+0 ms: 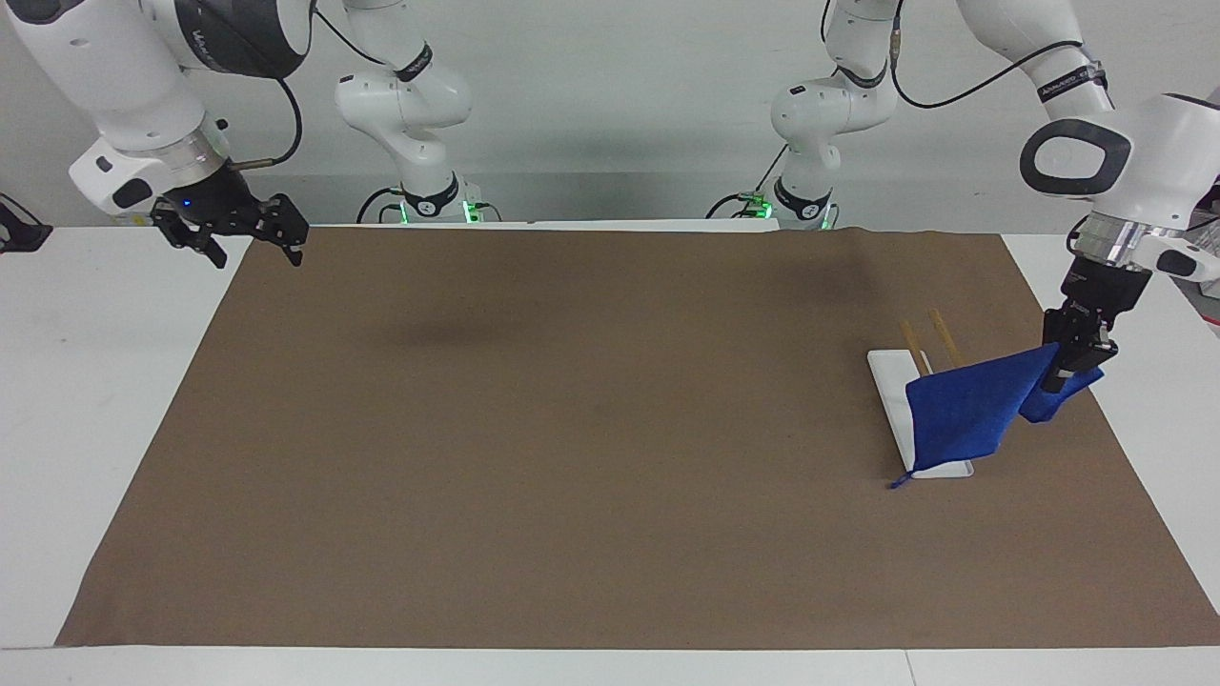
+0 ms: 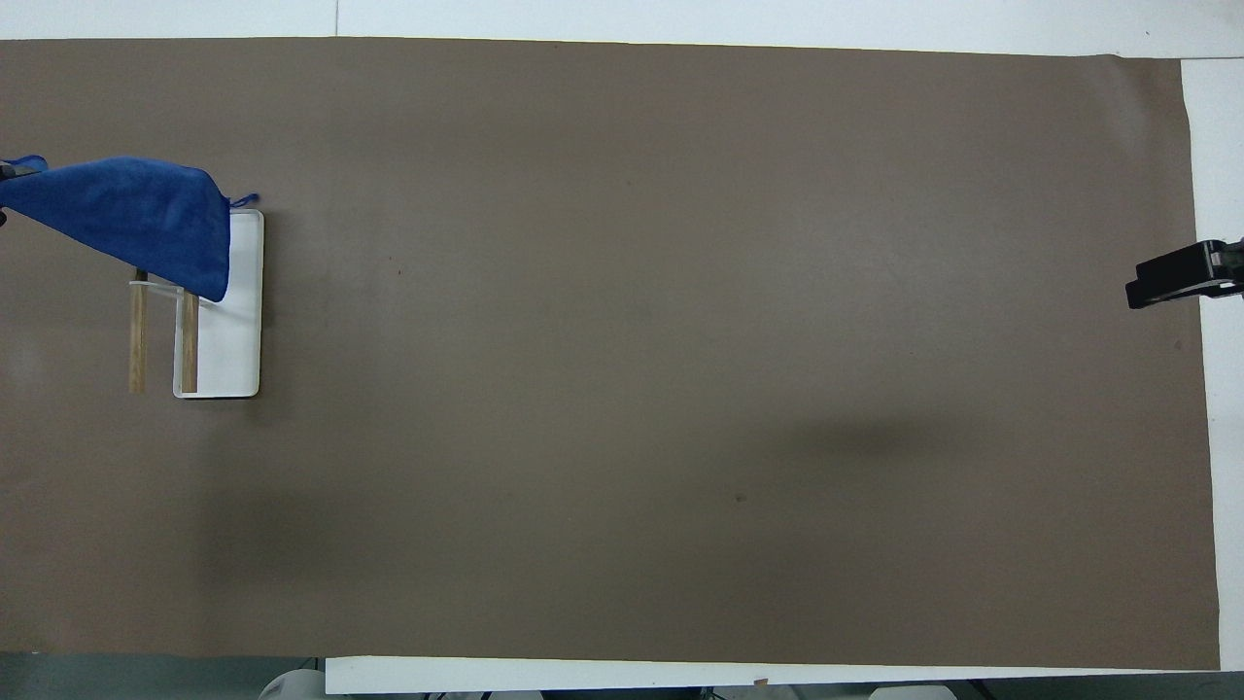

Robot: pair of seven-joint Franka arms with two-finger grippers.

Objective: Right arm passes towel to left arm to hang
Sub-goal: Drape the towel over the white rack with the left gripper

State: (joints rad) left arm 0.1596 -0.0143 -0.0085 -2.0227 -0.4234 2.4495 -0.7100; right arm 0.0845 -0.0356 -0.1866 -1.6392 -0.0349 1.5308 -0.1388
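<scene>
Left pincer (image 1: 1069,373) held the towel (image 1: 963,412) up by one corner over the rack.

The left arm (image 1: 1115,167) reached down at its own end of the table (image 1: 57,381), its pincer clamped tight on an upper corner of the blue towel. From that grip the cloth hung slantwise downward toward the table's middle, draped in front of the two wooden rails (image 2: 138,335) and over the rack's white base (image 2: 238,331), with the thin loop (image 1: 901,481) dangling at the lowest corner, just above the brown mat (image 1: 572,429). A short fold of towel stuck out past the pincer. The right arm (image 1: 143,86) waited over the middle of the mat's edge at its own end, its pincer (image 1: 243,243) spread wide and holding nothing.
</scene>
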